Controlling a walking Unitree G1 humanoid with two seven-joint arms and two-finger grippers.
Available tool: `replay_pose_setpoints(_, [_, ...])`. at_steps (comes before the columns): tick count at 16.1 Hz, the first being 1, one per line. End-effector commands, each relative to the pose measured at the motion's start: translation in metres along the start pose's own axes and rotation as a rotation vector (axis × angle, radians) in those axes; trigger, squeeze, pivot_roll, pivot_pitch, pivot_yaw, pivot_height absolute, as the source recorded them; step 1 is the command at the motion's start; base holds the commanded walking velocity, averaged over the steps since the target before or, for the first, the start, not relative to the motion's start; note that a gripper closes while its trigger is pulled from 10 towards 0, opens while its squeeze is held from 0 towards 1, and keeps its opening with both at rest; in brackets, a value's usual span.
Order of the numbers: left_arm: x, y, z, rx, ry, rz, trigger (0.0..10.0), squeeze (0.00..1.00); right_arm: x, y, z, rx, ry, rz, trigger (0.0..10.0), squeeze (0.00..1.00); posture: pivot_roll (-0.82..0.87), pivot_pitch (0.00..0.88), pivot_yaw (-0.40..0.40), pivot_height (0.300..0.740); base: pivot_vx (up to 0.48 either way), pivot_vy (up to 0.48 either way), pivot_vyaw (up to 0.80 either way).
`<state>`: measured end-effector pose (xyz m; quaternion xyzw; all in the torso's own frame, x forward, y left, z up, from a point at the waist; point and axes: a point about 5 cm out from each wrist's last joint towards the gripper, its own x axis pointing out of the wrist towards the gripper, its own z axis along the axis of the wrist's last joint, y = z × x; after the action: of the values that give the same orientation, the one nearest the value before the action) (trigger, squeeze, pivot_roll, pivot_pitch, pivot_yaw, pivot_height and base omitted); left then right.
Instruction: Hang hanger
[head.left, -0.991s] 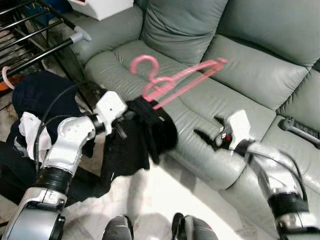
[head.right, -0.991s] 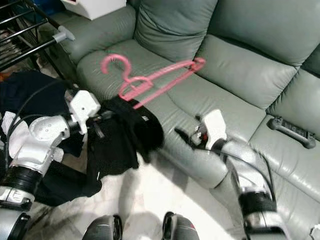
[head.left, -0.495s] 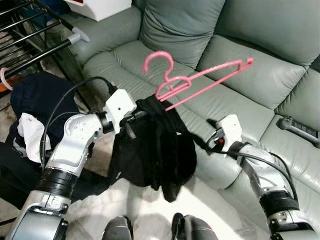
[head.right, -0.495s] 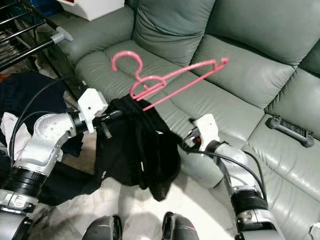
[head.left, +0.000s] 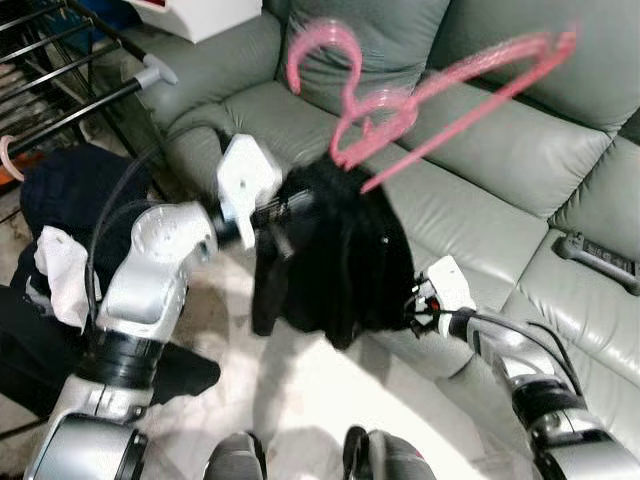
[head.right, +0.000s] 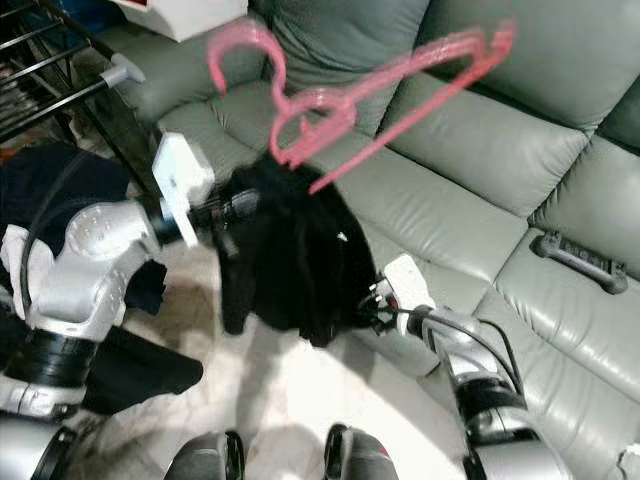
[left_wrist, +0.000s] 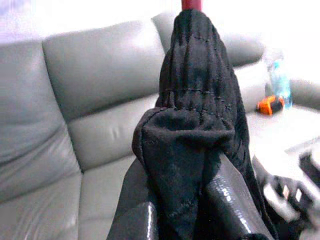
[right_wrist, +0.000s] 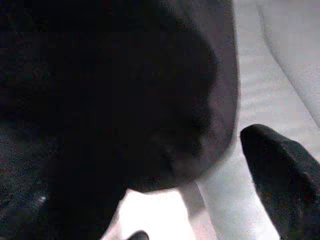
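Grey sofa (head.left: 500, 160) cushions span the background, with pale floor (head.left: 290, 400) open between the sofa front and the robot's feet. At far left stands a dark rack (head.left: 70, 90) with a grey-capped rail end, and below it a heap of dark clothes (head.left: 70, 200) crowds the floor edge. The left gripper (left_wrist: 185, 210) is raised over the sofa's left seat, its two fingers (left_wrist: 230, 200) pinching a black garment (head.left: 340, 260) that drapes down past the seat front. A pink hanger (head.left: 420, 90), blurred, rises from the top of the garment, hook leftward, bar slanting up to the right across the backrest. The right gripper (head.left: 412, 308) sits low beside the garment's lower hem; its fingers are spread. A remote (head.left: 600, 258) lies on the right seat.
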<state>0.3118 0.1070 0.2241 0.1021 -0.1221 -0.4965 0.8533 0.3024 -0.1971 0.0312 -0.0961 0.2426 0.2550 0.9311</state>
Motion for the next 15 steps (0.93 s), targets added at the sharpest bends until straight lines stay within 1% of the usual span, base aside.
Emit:
replay_pose_setpoints(1, [-0.001,0.007,0.021,-0.011,-0.079,0.033,0.0,0.0,-0.001,-0.007,-0.01,0.025,0.049,-0.084,0.0,0.0,-0.03,0.129,-0.013,0.74,0.0,0.0,0.0])
replay_pose_setpoints(3, [-0.006,0.012,0.026,-0.038,-0.098,0.063,0.0,0.0,-0.006,-0.015,-0.018,0.069,0.075,-0.158,0.0,0.0,-0.02,0.131,-0.016,0.74,0.0,0.0,0.0])
replay_pose_setpoints(4, [-0.011,0.015,0.024,-0.039,-0.08,0.079,0.0,0.0,-0.01,-0.021,-0.022,0.074,0.086,-0.199,0.0,0.0,-0.02,0.131,-0.016,0.74,0.0,0.0,0.0])
replay_pose_setpoints(5, [-0.017,0.019,0.018,-0.038,-0.05,0.104,0.0,0.0,-0.017,-0.032,-0.024,0.076,0.085,-0.274,0.0,0.0,-0.02,0.131,-0.016,0.74,0.0,0.0,0.0])
replay_pose_setpoints(6, [-0.019,0.02,0.017,-0.041,-0.044,0.112,0.0,0.0,-0.02,-0.037,-0.024,0.083,0.078,-0.306,0.0,0.0,-0.03,0.135,-0.019,0.74,0.0,0.0,0.0])
replay_pose_setpoints(7, [-0.026,0.023,0.01,-0.052,-0.015,0.14,0.0,0.0,-0.036,-0.059,-0.021,0.075,0.038,-0.452,0.0,0.0,-0.03,0.135,-0.019,0.74,0.0,0.0,0.0])
replay_pose_setpoints(8, [-0.028,0.024,0.007,-0.051,0.0,0.145,0.0,0.0,-0.041,-0.065,-0.018,0.078,0.017,-0.489,0.0,0.0,-0.03,0.135,-0.019,0.74,0.0,0.0,0.0])
replay_pose_setpoints(9, [-0.041,0.027,-0.011,-0.07,0.069,0.164,0.0,0.0,-0.06,-0.09,0.0,0.08,-0.107,-0.62,0.0,0.0,-0.05,0.138,-0.019,0.74,0.0,0.0,0.0])
replay_pose_setpoints(10, [-0.052,0.028,-0.026,-0.114,0.128,0.165,0.0,0.0,-0.074,-0.106,0.012,0.085,-0.174,-0.717,0.0,0.0,-0.06,0.138,-0.017,0.74,0.0,0.0,0.0])
replay_pose_setpoints(11, [-0.068,0.031,-0.046,-0.13,0.201,0.205,0.0,0.0,-0.092,-0.126,0.034,0.117,-0.279,-0.831,0.0,0.0,-0.07,0.138,-0.014,0.74,0.0,0.0,0.0])
replay_pose_setpoints(12, [-0.075,0.03,-0.054,-0.145,0.234,0.212,0.0,0.0,-0.1,-0.135,0.047,0.116,-0.327,-0.883,0.0,0.0,-0.07,0.138,-0.014,0.74,0.0,0.0,0.0])
replay_pose_setpoints(13, [-0.078,0.027,-0.058,-0.176,0.244,0.199,0.0,0.0,-0.105,-0.141,0.057,0.127,-0.36,-0.911,0.0,0.0,-0.07,0.138,-0.014,0.74,0.0,0.0,0.0])
replay_pose_setpoints(14, [-0.082,0.011,-0.064,-0.29,0.239,0.105,0.0,0.0,-0.112,-0.152,0.086,0.139,-0.448,-0.949,0.0,0.0,-0.08,0.134,-0.017,0.74,0.0,0.0,0.0])
replay_pose_setpoints(15, [-0.082,0.002,-0.065,-0.348,0.227,0.048,0.0,0.0,-0.112,-0.154,0.1,0.143,-0.48,-0.949,0.0,0.0,-0.08,0.133,-0.017,0.74,0.0,0.0,0.0])
